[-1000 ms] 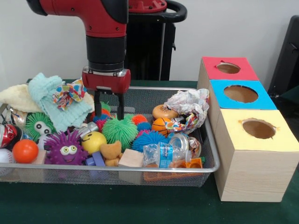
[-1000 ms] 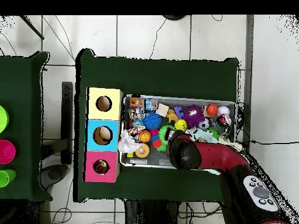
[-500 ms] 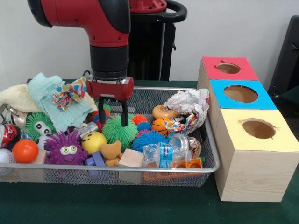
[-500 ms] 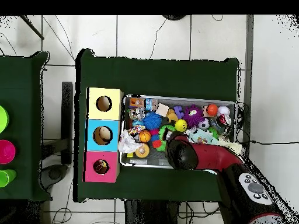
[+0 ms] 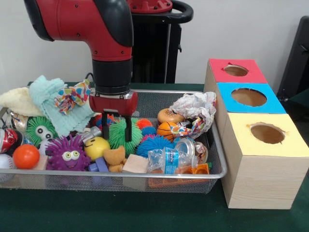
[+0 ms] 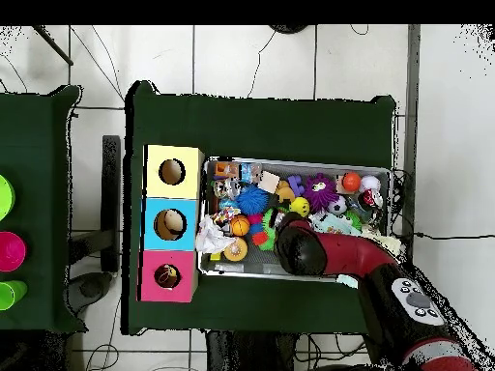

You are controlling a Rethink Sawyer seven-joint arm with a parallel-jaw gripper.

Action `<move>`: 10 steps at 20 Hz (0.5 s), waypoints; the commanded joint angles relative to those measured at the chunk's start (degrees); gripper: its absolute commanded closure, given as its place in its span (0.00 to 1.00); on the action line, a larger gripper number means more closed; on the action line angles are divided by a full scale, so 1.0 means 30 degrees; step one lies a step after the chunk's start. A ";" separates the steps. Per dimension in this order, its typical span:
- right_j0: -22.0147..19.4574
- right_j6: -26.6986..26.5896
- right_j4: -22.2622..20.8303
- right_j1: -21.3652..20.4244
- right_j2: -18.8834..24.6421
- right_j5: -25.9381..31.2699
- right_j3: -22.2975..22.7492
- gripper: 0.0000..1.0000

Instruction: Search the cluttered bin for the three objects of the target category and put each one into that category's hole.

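Pincer [image 5: 116,130] spread open astride one green spiky ball [image 5: 120,135]; one mesh bin [image 5: 212,174]; three box holes.

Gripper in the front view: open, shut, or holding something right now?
Gripper: open, its two fingers straddling the green spiky ball in the wire bin, not closed on it.

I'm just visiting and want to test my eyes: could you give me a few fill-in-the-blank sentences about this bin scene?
1. The gripper is lowered with its fingers on either side of a spiky ball coloured ____.
2. The box nearest the camera has a ____ top.
3. The crumpled paper lies at the bin's end nearest the ____.

Missing words: green; yellow; boxes
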 commanded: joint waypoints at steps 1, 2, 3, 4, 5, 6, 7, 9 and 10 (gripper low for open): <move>-0.0246 0.2172 0.0465 0.1243 0.0586 -0.1765 -0.2162 0.00; -0.0157 0.2236 0.0525 0.1222 0.0570 -0.1793 -0.2176 0.00; -0.0136 0.2247 0.0539 0.1285 0.0566 -0.1853 -0.2250 0.00; -0.0084 0.2284 0.0634 0.1049 0.0576 -0.1772 -0.2157 0.00; -0.0029 0.2324 0.0673 0.1065 0.0543 -0.1843 -0.2176 0.00; 0.0027 0.2365 0.0711 0.1081 0.0509 -0.1914 -0.2194 0.00; 0.0082 0.2405 0.0750 0.1096 0.0476 -0.1986 -0.2212 0.00; 0.0120 0.2356 0.0830 0.1055 0.0453 -0.1950 -0.2213 0.00; 0.0134 0.2338 0.0855 0.1061 0.0437 -0.1965 -0.2221 0.00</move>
